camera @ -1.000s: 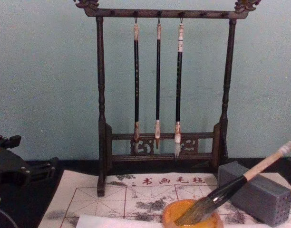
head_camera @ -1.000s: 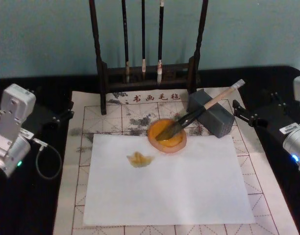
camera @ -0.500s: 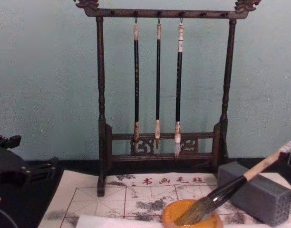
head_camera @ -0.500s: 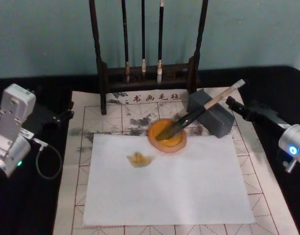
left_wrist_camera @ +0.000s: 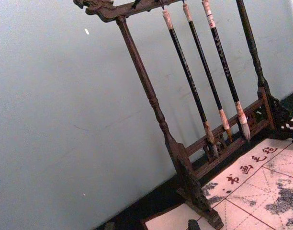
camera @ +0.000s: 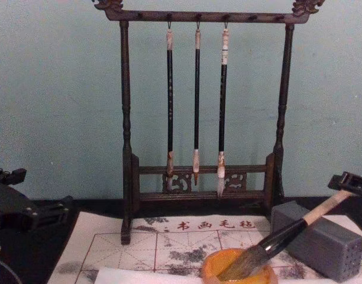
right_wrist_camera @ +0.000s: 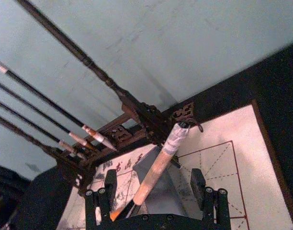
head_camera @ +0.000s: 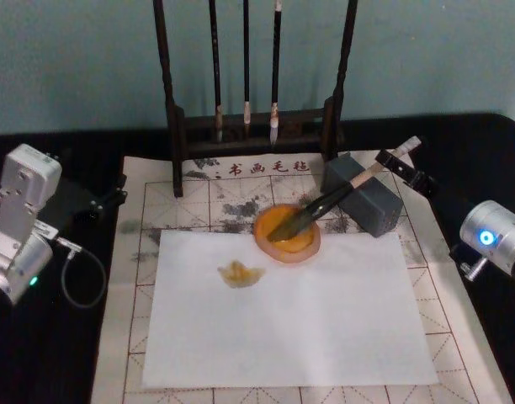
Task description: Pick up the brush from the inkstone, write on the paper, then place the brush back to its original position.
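A white paper (head_camera: 291,311) lies nearest on the surface (head_camera: 39,353). At its 12 o'clock edge sits the orange dish (head_camera: 299,252). The brush (head_camera: 325,202) rests with its bristles in the dish and its handle slanting toward 2 o'clock across a grey block (head_camera: 375,210). The right gripper (head_camera: 406,164) is wide, a finger on either side of the handle's white-wrapped end. At 9 o'clock the left gripper (head_camera: 85,202) is parked, wide open.
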Robot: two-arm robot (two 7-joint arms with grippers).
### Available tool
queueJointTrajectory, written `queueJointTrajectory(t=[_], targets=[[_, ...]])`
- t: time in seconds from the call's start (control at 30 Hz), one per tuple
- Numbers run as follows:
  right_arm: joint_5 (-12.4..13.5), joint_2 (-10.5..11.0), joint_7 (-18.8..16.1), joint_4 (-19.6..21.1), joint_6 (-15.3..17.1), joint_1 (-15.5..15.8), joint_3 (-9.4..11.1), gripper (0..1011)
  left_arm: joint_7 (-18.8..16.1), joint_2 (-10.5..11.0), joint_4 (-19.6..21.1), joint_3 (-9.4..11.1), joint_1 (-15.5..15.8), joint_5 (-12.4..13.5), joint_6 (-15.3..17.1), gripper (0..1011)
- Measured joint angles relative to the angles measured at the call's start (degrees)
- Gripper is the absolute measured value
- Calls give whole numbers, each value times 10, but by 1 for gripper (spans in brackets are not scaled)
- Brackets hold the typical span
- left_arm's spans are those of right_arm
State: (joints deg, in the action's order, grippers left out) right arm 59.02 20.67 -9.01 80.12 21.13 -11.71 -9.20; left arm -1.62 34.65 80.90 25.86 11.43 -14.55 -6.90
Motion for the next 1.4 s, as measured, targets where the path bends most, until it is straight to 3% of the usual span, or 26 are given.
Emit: queueJointTrajectory(t=[0.43, 0.93, 1.4], targets=[[66, -32, 35, -34, 19, -32, 8, 1000, 0, 0, 0, 0, 0, 0, 0, 1001], [112, -40, 57, -45, 25, -44, 5, 1000, 0, 0, 0, 0, 0, 0, 0, 1001], [138, -37, 66, -54, 23, -52, -2, 1000, 0, 0, 0, 0, 0, 0, 0, 1001]])
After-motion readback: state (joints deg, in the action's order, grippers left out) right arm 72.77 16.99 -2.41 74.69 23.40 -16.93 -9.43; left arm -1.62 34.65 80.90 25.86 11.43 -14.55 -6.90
